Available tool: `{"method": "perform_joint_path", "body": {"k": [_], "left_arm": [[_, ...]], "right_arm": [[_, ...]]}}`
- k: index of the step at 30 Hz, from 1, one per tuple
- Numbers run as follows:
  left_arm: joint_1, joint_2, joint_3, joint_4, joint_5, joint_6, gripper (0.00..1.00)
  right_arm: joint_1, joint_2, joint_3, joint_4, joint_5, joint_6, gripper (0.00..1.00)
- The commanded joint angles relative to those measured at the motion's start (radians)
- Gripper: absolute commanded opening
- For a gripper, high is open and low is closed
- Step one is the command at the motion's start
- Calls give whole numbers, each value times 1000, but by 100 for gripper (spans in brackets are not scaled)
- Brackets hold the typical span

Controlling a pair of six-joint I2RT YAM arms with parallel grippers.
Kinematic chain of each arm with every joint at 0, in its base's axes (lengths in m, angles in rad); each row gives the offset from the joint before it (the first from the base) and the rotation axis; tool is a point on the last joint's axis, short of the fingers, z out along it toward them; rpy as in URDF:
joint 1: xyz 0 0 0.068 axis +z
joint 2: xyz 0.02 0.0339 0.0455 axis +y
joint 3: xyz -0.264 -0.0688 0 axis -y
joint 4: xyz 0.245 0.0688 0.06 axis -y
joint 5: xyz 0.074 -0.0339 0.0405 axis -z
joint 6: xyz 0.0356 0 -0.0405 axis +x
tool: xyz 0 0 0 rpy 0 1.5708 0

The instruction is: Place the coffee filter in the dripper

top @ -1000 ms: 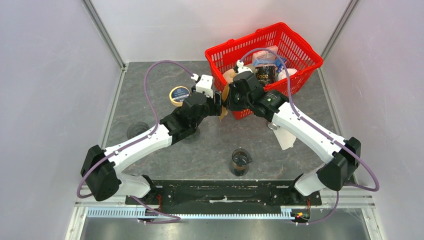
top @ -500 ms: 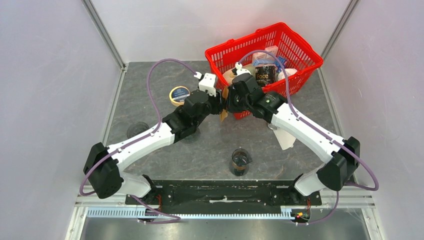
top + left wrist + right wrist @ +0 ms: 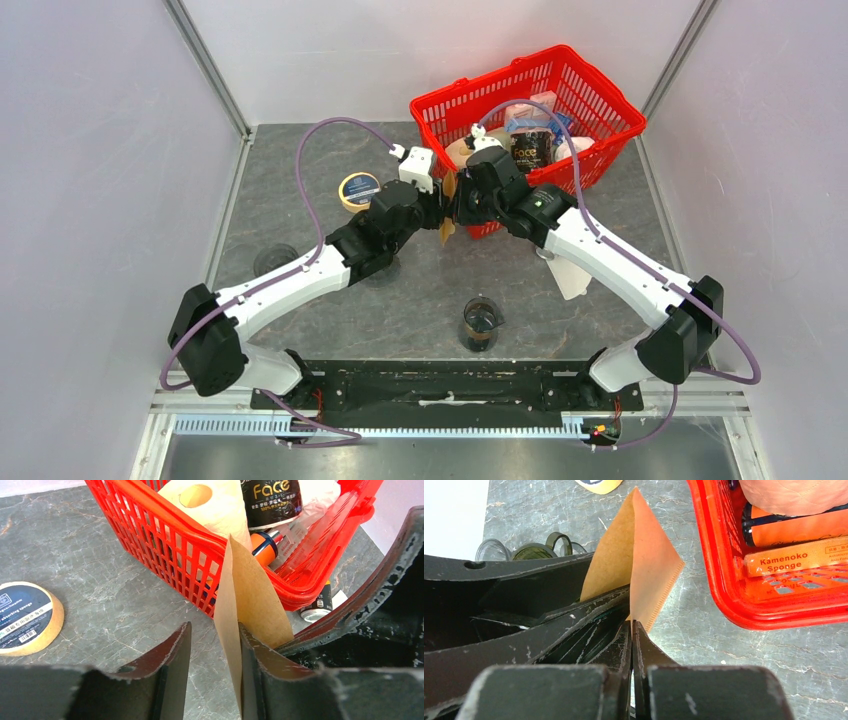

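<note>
Right claw [image 3: 631, 624] is clamping the coffee filter [image 3: 649, 570] edge; left claw [image 3: 215, 632], jaws apart, is straddling seemingly one ply, ideally gripping only that.

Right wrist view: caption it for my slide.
Right tool pinches a brown filter beside the red basket.

Bright even light w/ soft shadows

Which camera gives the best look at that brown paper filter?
The right wrist view: the coffee filter fills the middle, its two layers and crimped edge clear, pinched by the right gripper. The left wrist view shows it partly edge-on inside the open left gripper; the top view shows only a brown sliver between the grippers.
</note>
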Motion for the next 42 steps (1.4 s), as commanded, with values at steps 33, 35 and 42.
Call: {"method": "perform_joint_path", "body": {"k": [33, 35, 42], "left_arm": [[-15, -3, 49, -114, -140, 46, 12], [-15, -3, 51, -121, -144, 46, 11], [-15, -9, 50, -133, -204, 54, 9]], "right_arm": [[-22, 34, 57, -93, 261, -58, 0], [-26, 33, 57, -101, 268, -60, 0], [-39, 22, 42, -117, 283, -68, 0]]}}
